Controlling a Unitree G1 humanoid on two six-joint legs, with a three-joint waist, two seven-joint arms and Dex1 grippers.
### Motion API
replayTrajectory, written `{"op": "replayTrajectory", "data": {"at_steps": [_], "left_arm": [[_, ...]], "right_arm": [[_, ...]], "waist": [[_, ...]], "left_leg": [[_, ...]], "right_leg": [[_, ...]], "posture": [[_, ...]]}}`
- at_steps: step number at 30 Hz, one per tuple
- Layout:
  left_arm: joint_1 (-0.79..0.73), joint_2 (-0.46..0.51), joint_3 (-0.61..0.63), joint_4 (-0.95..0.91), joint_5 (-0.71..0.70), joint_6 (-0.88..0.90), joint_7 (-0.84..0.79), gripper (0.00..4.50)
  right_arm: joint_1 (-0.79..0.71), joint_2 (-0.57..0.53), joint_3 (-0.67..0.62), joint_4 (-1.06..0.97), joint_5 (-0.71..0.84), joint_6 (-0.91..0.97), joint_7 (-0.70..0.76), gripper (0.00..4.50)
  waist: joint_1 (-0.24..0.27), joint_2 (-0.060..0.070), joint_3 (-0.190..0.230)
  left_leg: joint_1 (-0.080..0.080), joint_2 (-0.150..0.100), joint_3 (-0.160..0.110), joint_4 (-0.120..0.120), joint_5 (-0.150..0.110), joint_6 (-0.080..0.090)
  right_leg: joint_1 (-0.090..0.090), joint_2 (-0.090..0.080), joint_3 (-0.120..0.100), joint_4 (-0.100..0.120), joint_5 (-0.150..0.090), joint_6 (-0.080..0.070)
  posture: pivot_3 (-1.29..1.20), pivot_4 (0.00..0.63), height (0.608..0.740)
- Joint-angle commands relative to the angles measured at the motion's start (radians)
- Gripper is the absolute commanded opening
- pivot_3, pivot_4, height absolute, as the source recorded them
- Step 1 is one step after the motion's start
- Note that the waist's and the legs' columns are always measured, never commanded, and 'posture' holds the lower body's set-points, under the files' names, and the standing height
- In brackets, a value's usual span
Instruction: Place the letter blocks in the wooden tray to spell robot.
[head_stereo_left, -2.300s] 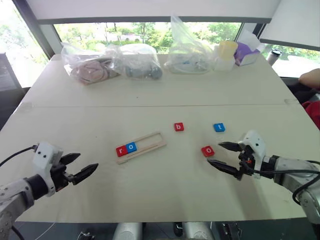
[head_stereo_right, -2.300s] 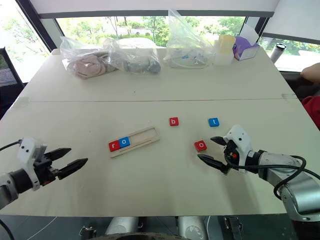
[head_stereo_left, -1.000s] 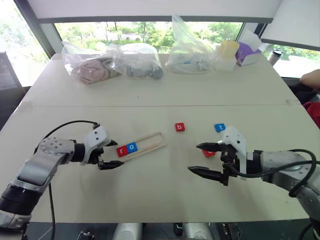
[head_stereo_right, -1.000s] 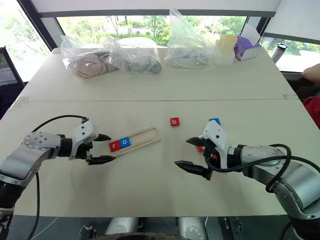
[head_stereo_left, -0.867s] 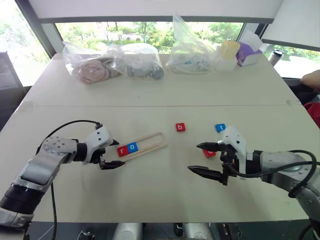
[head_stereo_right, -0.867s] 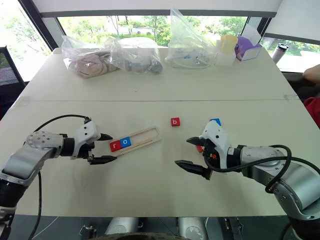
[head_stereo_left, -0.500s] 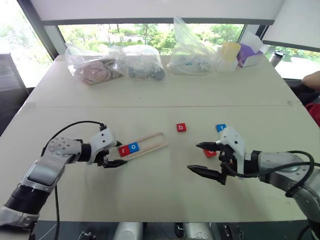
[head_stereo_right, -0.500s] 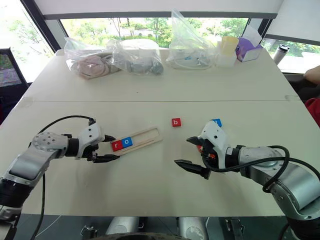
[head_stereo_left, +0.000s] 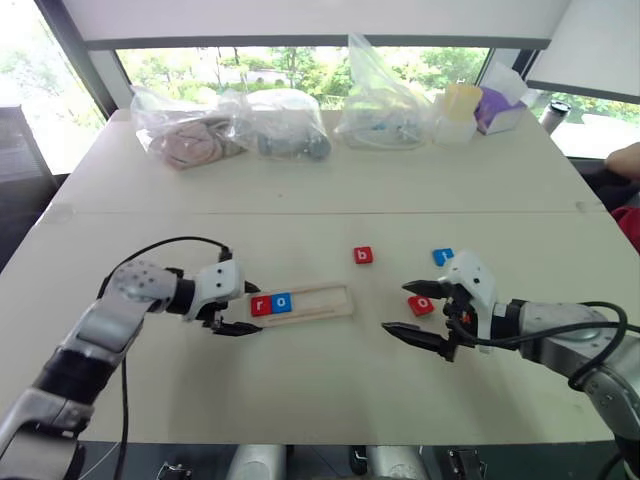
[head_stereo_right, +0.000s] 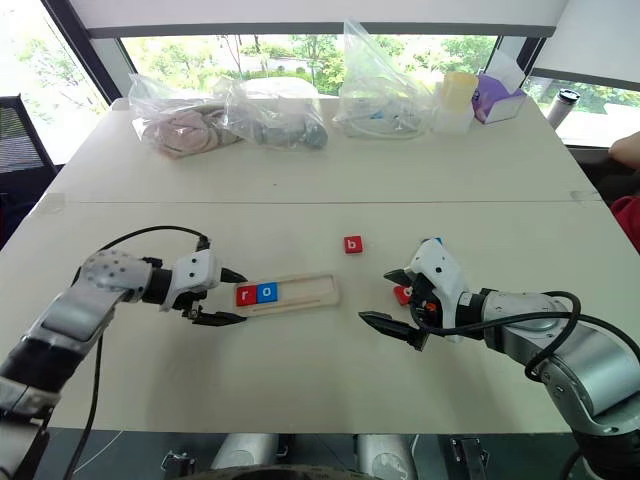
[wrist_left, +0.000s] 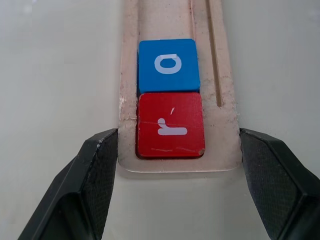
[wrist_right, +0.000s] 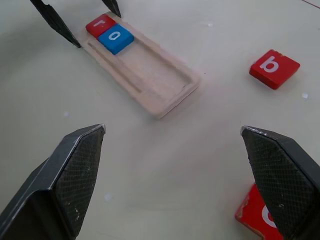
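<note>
The tray (head_stereo_left: 300, 303) lies on the counter (head_stereo_left: 320, 190), a little left of centre, its long axis nearly level across the head views. A red r (head_stereo_left: 262, 305) sits in the slot at the tray's left end and a blue o (head_stereo_left: 282, 301) touches it on the right; the other part of the slot is bare wood. The left gripper (head_stereo_right: 220, 297) is at that left end, one finger on each long side. In the left wrist view its fingers (wrist_left: 95, 170) press the tray's outer edges just beside the r, so the gripper is clamped on the tray; the fingers' lower parts are cut off by the frame.

The red b (head_stereo_left: 363, 255) lies alone on the counter right of the tray, well apart from it. Further right is the blue t (head_stereo_left: 441, 256), partly hidden behind the white housing of the right gripper (head_stereo_left: 425, 310), so its letter is hard to make out. The red o (head_stereo_left: 420, 304) lies on the counter below that gripper, not between its fingers; the jaws stand wide apart and hold nothing. In the right wrist view this o is cut off at the corner, with only part of its letter showing.

Plastic bags (head_stereo_left: 230, 125) line the counter's far edge, their contents blurred by the wrapping. A person's arm (head_stereo_left: 622, 158) is cut off at the right edge.
</note>
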Motion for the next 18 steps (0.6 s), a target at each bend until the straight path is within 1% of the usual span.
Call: {"op": "replayTrajectory", "data": {"at_steps": [1, 4, 7, 9, 11, 12, 14, 16, 18], "left_arm": [[-0.059, -0.048, -0.038, 0.126, 0.042, -0.094, -0.042, 3.12], [-0.112, -0.089, -0.052, 0.216, 0.064, -0.145, -0.065, 3.12], [-0.141, -0.136, -0.037, 0.235, 0.023, -0.066, -0.086, 3.12], [-0.143, -0.142, -0.038, 0.239, 0.028, -0.064, -0.1, 3.12], [-0.13, -0.132, -0.049, 0.238, 0.043, -0.062, -0.117, 4.13], [-0.124, -0.128, -0.053, 0.236, 0.046, -0.057, -0.126, 4.47], [-0.112, -0.123, -0.053, 0.231, 0.049, -0.06, -0.131, 4.47], [-0.097, -0.121, -0.046, 0.222, 0.063, -0.084, -0.099, 4.47], [-0.08, -0.099, -0.037, 0.206, 0.085, -0.104, -0.074, 4.47]], "right_arm": [[0.005, 0.003, -0.01, -0.013, -0.006, -0.022, 0.001, 4.5], [0.013, 0.004, -0.013, -0.015, -0.012, -0.024, -0.006, 4.5], [0.02, 0.018, -0.011, -0.023, -0.027, -0.029, -0.03, 4.5], [0.021, 0.025, -0.007, -0.024, -0.03, -0.028, -0.037, 4.5], [0.024, 0.036, -0.005, -0.025, -0.033, -0.026, -0.048, 4.5], [0.024, 0.041, -0.003, -0.026, -0.034, -0.025, -0.052, 4.5], [0.021, 0.048, 0.001, -0.027, -0.038, -0.021, -0.056, 4.5], [-0.003, 0.07, 0.005, -0.01, -0.036, -0.003, -0.079, 4.5], [-0.06, 0.103, 0.051, 0.041, -0.082, 0.031, -0.147, 4.5]], "waist": [[-0.002, 0.0, 0.0], [0.0, 0.0, 0.0], [0.0, 0.0, 0.0], [-0.002, 0.0, 0.0], [-0.002, 0.0, 0.0], [-0.002, 0.0, 0.0], [-0.003, 0.0, 0.0], [-0.006, 0.0, 0.0], [-0.01, 0.0, -0.001]], "left_leg": [[0.0, 0.0, 0.0, 0.0, 0.0, 0.0], [0.0, 0.0, 0.001, 0.001, 0.0, 0.0], [0.0, 0.0, 0.001, 0.001, 0.0, 0.0], [0.0, 0.0, 0.001, 0.002, 0.0, 0.0], [0.0, 0.0, 0.001, 0.001, 0.0, 0.0], [0.0, 0.0, 0.001, 0.001, 0.0, 0.0], [0.0, 0.0, 0.001, 0.001, 0.0, 0.0], [0.0, 0.0, 0.001, 0.001, 0.0, 0.001], [0.001, 0.001, 0.001, 0.001, 0.0, 0.001]], "right_leg": [[0.0, 0.0, 0.0, 0.0, 0.0, 0.0], [0.0, 0.0, 0.0, 0.0, 0.0, 0.001], [0.001, 0.0, 0.0, 0.0, 0.0, 0.002], [0.001, 0.0, 0.001, 0.0, 0.001, 0.003], [0.001, 0.0, 0.001, 0.0, 0.001, 0.003], [0.001, 0.0, 0.001, 0.0, 0.002, 0.004], [0.001, 0.0, 0.001, 0.0, 0.003, 0.005], [0.001, 0.001, 0.001, 0.0, 0.003, 0.006], [0.001, 0.001, 0.001, 0.0, 0.003, 0.006]], "posture": [[0.0, 0.15, 0.74], [0.0, 0.15, 0.74], [0.0, 0.15, 0.74], [0.0, 0.15, 0.74], [0.0, 0.15, 0.74], [0.0, 0.15, 0.74], [0.0, 0.15, 0.74], [0.0, 0.15, 0.74], [0.0, 0.15, 0.74]]}}
